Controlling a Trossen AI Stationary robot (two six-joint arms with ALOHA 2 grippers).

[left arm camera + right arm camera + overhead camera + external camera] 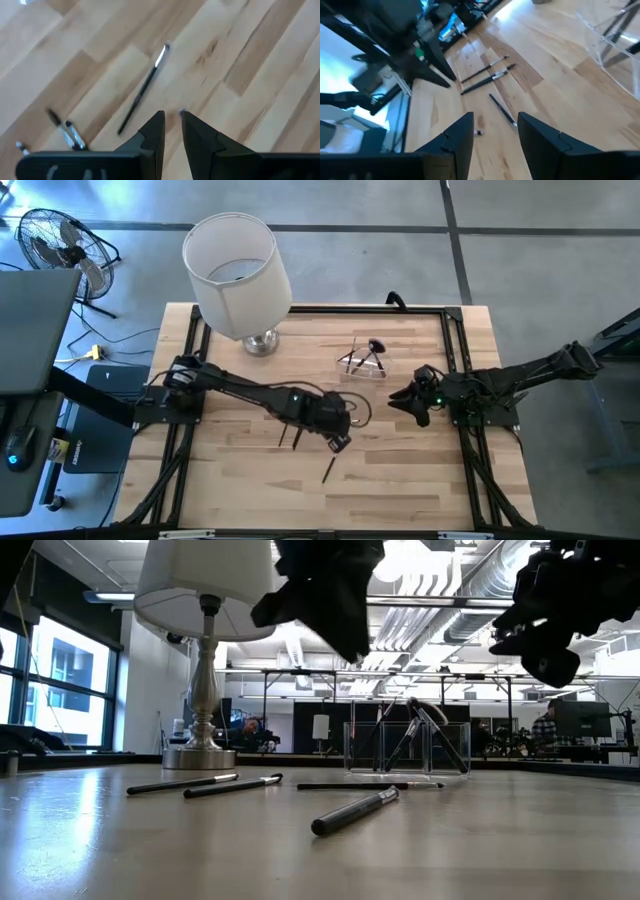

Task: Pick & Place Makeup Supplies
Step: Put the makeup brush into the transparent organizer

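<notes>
- We count a few brushes already standing tilted in the clear holder (362, 363) near the tabletop's (400, 480) far edge.
- Four remain flat: a pair of brushes (205, 783) side by side, a thin pencil (365, 785) lying just before the holder, and a dark pencil (328, 471) nearest the front.
- Our left pincer (340, 442) hangs above the loose pieces, fingers nearly together, gripping nothing.
- Our right pincer (408, 402) waits open and empty beside the holder.
- We judge the task roughly half done.
</notes>
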